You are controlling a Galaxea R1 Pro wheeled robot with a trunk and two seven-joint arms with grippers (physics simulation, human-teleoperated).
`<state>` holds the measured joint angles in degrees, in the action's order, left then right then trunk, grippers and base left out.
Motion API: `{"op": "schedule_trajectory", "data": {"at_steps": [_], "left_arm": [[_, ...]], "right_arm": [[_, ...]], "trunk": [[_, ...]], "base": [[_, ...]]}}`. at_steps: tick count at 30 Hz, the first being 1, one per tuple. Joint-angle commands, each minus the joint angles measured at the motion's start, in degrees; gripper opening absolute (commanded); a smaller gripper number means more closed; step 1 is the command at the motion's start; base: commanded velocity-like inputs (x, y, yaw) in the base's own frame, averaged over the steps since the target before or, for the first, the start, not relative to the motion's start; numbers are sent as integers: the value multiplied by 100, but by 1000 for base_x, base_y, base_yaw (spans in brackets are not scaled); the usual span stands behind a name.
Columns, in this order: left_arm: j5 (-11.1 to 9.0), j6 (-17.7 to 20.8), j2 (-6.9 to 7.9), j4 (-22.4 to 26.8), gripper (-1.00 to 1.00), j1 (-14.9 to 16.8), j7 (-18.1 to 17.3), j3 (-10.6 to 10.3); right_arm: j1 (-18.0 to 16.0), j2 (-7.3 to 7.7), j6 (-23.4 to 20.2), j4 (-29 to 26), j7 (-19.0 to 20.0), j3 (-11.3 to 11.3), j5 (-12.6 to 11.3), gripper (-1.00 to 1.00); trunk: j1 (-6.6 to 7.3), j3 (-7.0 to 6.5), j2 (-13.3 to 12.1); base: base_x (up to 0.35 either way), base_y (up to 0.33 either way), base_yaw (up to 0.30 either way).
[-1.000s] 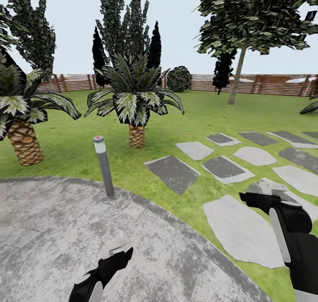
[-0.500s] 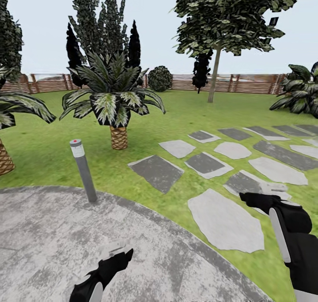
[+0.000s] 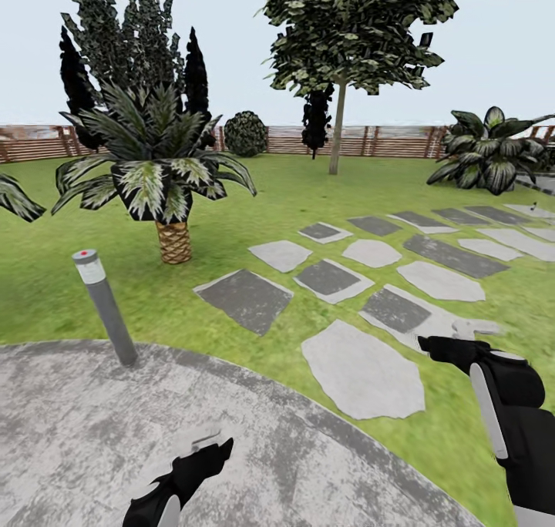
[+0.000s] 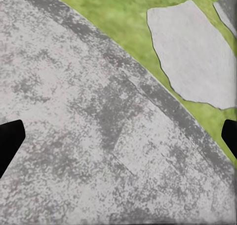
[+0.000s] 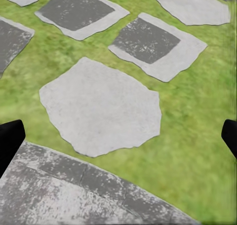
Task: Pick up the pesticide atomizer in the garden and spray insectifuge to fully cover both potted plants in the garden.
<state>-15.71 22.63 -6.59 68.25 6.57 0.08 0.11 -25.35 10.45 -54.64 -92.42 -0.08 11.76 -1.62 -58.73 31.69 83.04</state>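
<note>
No atomizer or potted plants anywhere in these frames, so no telling which way either lies from the claws, nor the bottle's long axis, nor which arm is nearer. Still searching the garden, by the look of it.

Head view: left claw (image 3: 202, 451) low centre-left over the grey patio (image 3: 69, 427); right claw (image 3: 455, 346) at lower right, above grass beside a pale stepping stone (image 3: 362, 369). Bollard lamp (image 3: 104, 305) at the patio's rim, left of frame; palm (image 3: 158, 169) behind it at upper left; striped-leaf bush (image 3: 486, 149) at far right by the fence (image 3: 370, 140).

Left wrist view: jaws wide apart, one dark fingertip (image 4: 9, 142) at each side edge, nothing between, patio beneath. Right wrist view: jaws likewise apart and empty, adding a closer look at the stone (image 5: 101, 106) and grass, which the head view gives only obliquely.
</note>
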Motion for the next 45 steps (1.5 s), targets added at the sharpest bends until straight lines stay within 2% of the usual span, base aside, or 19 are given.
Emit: {"op": "schedule_trajectory", "data": {"at_steps": [1,24,37,45], "left_arm": [[-38,31,-1,7,100,2,1,5],[-49,53,-14,11,100,14,-2,-6],[-46,119,-18,-10,100,61,-51,-46],[-46,119,-18,-60,100,71,-52,-46]], "right_arm": [[-5,1,-24,-4,-1,2,-14,100],[4,1,-12,-4,3,1,-14,100],[13,-5,-20,-4,4,-7,-14,100],[13,-5,-20,-4,0,-7,-14,100]], "trunk": [[0,11,4],[0,117,4],[0,128,4],[0,128,4]], "base": [[0,0,-275],[4,0,-275],[315,15,-72],[340,100,-207]]}}
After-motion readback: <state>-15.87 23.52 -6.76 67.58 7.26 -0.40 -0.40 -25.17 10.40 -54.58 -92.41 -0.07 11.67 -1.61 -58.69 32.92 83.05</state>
